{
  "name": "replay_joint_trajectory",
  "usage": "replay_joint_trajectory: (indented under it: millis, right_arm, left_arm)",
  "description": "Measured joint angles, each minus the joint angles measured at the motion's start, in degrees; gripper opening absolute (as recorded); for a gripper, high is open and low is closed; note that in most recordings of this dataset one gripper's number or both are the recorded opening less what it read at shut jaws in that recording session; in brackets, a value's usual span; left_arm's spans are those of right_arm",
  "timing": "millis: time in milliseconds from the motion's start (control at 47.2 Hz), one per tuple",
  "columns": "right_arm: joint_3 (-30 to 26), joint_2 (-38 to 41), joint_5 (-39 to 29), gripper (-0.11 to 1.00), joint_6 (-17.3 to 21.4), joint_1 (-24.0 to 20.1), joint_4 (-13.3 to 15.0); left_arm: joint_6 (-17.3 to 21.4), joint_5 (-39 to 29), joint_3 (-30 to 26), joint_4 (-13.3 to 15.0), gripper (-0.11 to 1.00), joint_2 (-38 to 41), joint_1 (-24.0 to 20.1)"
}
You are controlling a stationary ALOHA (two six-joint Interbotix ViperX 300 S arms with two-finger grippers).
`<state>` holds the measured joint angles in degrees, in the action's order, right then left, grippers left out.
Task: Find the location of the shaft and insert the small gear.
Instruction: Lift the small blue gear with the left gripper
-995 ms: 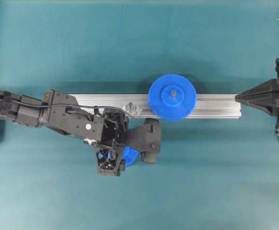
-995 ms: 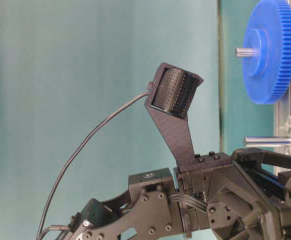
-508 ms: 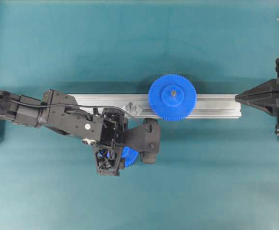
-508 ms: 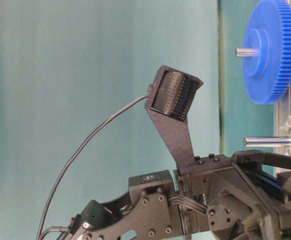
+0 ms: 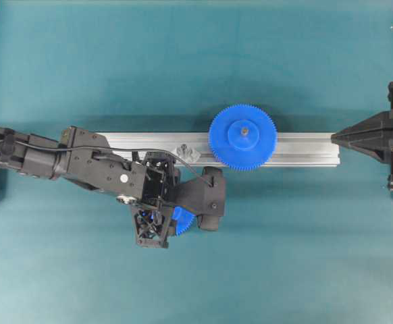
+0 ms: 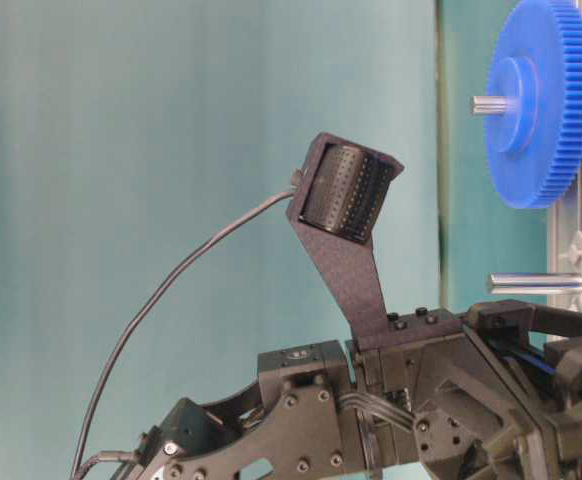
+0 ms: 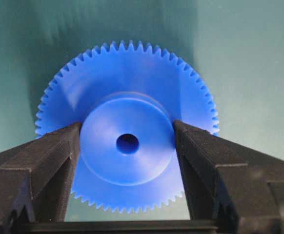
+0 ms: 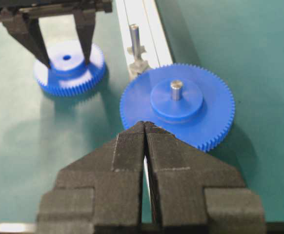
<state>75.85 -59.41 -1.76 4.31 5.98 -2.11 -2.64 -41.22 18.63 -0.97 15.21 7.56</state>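
Your left end effector [image 7: 127, 141] sits with its two black fingers [image 7: 49, 165] pressed against opposite sides of the raised round hub of the small bright blue plastic toothed gear [image 7: 127, 102]; the jaws are clamped on that hub, with the dark centre hole midway between them. The small gear lies flat on the teal table [image 5: 284, 256], just in front of the long silver aluminium rail [image 5: 304, 148] as the overhead view shows it, mostly hidden there beneath your left arm, with only a blue edge [image 5: 183, 219] peeking out.

The short thin grey metal shaft [image 8: 134, 36] stands upright from its small clear faceted mount on the rail, near the small gear but apart from it. From overhead you see the mount [image 5: 185, 152] just beside the larger blue toothed gear [image 5: 242, 137], which sits on the rail with its own grey pin through the hub.

Your right end effector [image 8: 145, 131] has its black jaws closed together with nothing between them. It hovers at the right end of the rail [image 5: 342, 138], well apart from both gears.
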Motion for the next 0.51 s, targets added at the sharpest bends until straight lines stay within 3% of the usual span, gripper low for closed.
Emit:
replay_joint_trajectory:
  millis: [508]
  right_arm:
    - [0.0,0.0,0.0,0.01,0.1,0.0,0.0]
  left_arm:
    - [1.8,-2.1,-0.9,-0.1,0.63,-0.7,-0.1]
